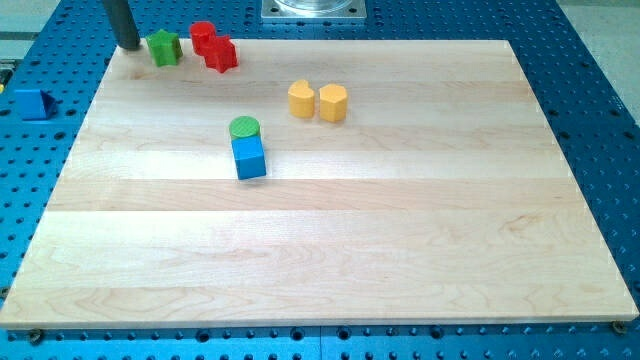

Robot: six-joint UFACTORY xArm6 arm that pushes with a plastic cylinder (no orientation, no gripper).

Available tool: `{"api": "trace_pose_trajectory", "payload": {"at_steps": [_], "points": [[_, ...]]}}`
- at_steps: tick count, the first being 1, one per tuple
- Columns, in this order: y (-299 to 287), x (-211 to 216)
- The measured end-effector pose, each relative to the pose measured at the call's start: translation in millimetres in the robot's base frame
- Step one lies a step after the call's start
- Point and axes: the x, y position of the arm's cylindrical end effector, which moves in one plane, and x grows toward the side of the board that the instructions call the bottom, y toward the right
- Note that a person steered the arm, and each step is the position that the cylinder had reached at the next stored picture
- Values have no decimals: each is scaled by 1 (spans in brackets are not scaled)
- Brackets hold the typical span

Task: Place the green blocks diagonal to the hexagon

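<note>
Camera view shows my tip (129, 45) in the upper left of the frame, just left of the green star (164, 47); my tool is a bare rod with no jaws, pinching nothing. Right of the star sit two touching red blocks (213, 46), while the green cylinder (244, 127) sits near the tabletop's (320, 260) centre, touching the blue cube (249, 158) below it. Two yellow blocks, a hexagon (301, 99) and its neighbour (333, 102), lie side by side right of centre, and a blue block (32, 103) lies off the tabletop at far left.
</note>
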Motion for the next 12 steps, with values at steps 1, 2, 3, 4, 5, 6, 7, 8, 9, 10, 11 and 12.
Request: {"api": "trace_pose_trajectory", "payload": {"at_steps": [1,2,3,4,5,6,7,8,9,10,11,12], "points": [[26,70],[6,119],[-28,88],[28,29],[72,0],[100,79],[100,130],[56,133],[76,165],[173,192],[235,209],[300,237]]}}
